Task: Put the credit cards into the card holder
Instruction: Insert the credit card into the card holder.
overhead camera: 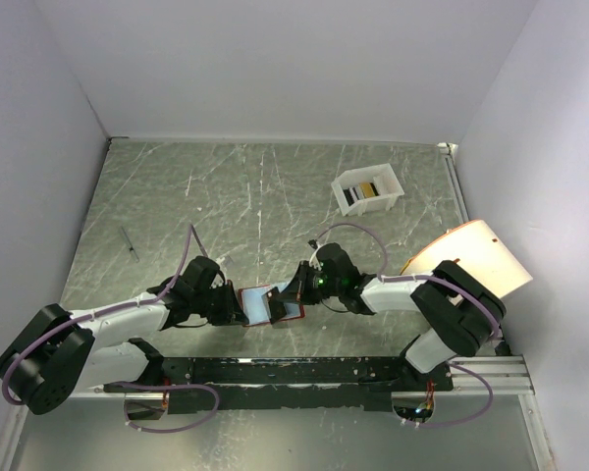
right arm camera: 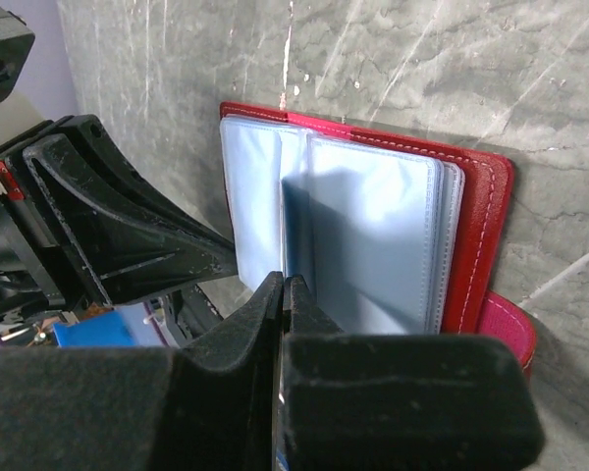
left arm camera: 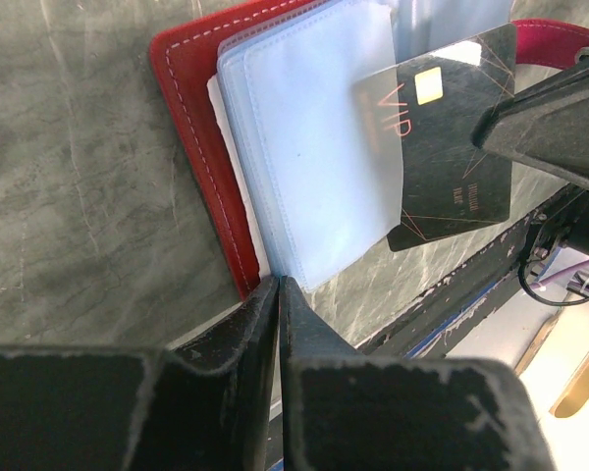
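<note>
The card holder (overhead camera: 265, 299) is a red wallet lying open near the front edge, its pale blue pockets (left arm camera: 314, 147) facing up. My left gripper (left arm camera: 278, 282) is shut on the near edge of those pockets, pinning the card holder (left arm camera: 191, 147). A dark credit card (left arm camera: 452, 147) marked VIP with a gold chip is partly inside a translucent pocket. My right gripper (right arm camera: 285, 280) is shut on that card's outer end, seen edge-on, and faces the card holder (right arm camera: 486, 226). More credit cards (overhead camera: 370, 188), yellow and dark, stand in the white box. Left gripper (overhead camera: 241, 307) and right gripper (overhead camera: 296, 289) meet at the wallet.
The white open-topped box (overhead camera: 346, 196) sits at the back right. A thin pen-like stick (overhead camera: 128, 242) lies at the left. A pale orange-edged disc (overhead camera: 476, 257) leans by the right wall. The black mounting rail (overhead camera: 294, 371) runs just in front of the wallet.
</note>
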### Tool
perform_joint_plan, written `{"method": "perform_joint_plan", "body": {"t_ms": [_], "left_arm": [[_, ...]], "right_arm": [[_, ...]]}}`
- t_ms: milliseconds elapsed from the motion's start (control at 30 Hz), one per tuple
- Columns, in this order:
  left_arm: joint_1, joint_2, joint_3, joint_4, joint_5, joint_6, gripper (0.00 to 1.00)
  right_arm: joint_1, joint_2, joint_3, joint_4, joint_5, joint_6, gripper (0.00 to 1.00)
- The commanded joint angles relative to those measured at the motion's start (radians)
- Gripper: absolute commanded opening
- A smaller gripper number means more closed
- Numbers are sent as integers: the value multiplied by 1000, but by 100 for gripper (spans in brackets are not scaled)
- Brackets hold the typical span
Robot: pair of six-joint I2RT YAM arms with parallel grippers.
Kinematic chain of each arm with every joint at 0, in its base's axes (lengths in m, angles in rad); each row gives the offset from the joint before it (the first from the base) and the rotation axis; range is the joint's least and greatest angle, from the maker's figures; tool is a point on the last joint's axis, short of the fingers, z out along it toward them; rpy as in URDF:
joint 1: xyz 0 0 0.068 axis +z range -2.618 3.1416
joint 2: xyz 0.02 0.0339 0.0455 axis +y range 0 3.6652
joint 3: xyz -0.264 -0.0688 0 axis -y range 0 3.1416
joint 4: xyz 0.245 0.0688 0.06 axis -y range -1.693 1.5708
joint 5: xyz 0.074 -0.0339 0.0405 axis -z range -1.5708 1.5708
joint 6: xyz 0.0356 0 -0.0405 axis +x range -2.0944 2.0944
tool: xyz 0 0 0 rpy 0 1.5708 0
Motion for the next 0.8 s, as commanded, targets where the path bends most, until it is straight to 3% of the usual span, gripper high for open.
{"method": "perform_joint_plan", "body": {"t_ms": [0,767], "left_arm": [[4,1,7,-39,-54,16,17],[3,-20,-25,6,-17,-13,18]], "right_arm": [[-6,17,-8,37,22,-9,0],[-8,68,-39,171,44,74,0]]}}
